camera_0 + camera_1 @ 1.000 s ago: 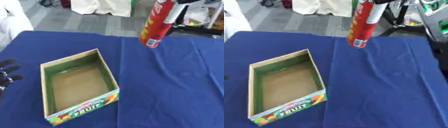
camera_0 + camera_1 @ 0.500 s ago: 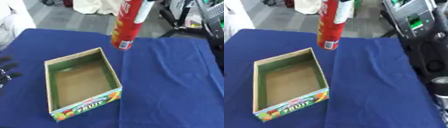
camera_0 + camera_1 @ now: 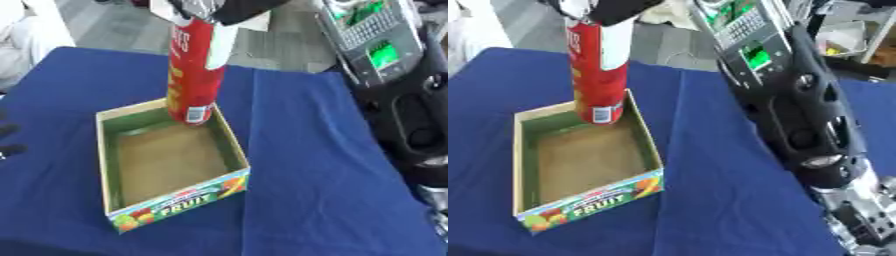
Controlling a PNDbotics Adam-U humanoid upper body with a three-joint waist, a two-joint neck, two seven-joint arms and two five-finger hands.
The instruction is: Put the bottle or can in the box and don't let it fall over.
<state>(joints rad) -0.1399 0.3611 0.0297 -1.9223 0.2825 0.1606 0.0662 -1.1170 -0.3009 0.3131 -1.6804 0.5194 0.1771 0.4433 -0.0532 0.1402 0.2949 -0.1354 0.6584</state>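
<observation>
A tall red can (image 3: 194, 75) hangs nearly upright, and its bottom end is over the far end of the open cardboard box (image 3: 175, 200). The box has a FRUIT label on its near wall and lies on the blue table (image 3: 306, 150). It has nothing inside. My right hand (image 3: 229, 9) is at the top edge, shut on the can's upper part and hiding the lid. Whether the can's base touches the box floor I cannot tell. Only dark fingertips of my left hand (image 3: 9, 149) show at the left edge, relaxed and well clear of the box.
My right arm (image 3: 807, 110) runs from the lower right up across the table's right side. Equipment with a green screen (image 3: 367, 35) is part of that arm. Bare blue cloth lies to the right of the box and in front of it.
My right hand has carried the can leftwards, from above the table's far right to above the box's far end. The box has stayed put. The whole picture has shifted slightly.
</observation>
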